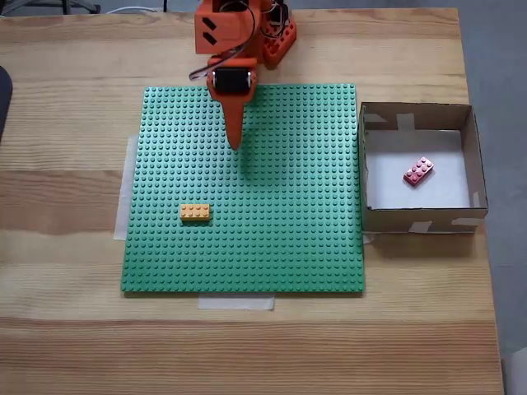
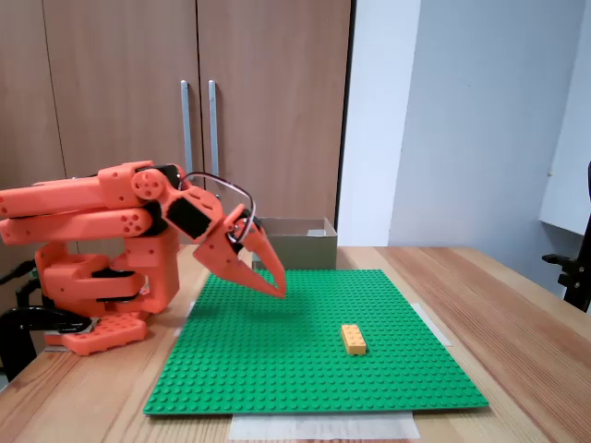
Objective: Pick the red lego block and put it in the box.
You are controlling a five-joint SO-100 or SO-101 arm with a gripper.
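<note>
Lying inside the box (image 1: 476,169), red lego block (image 1: 418,171), gripper (image 2: 275,288) clenched, empty.

The red lego block (image 1: 418,171) is a small 2x4 studded brick (it looks pinkish in the bright light). It lies flat, studs up, on the white inner floor of the box (image 1: 417,219), turned at a slant to the walls and sitting about in the middle of the floor, clear of every wall. The box is square, shallow brown cardboard with pale tape strips on its walls, open at the top. In the side-on fixed view the box (image 2: 297,242) shows as a low brown wall.
</note>
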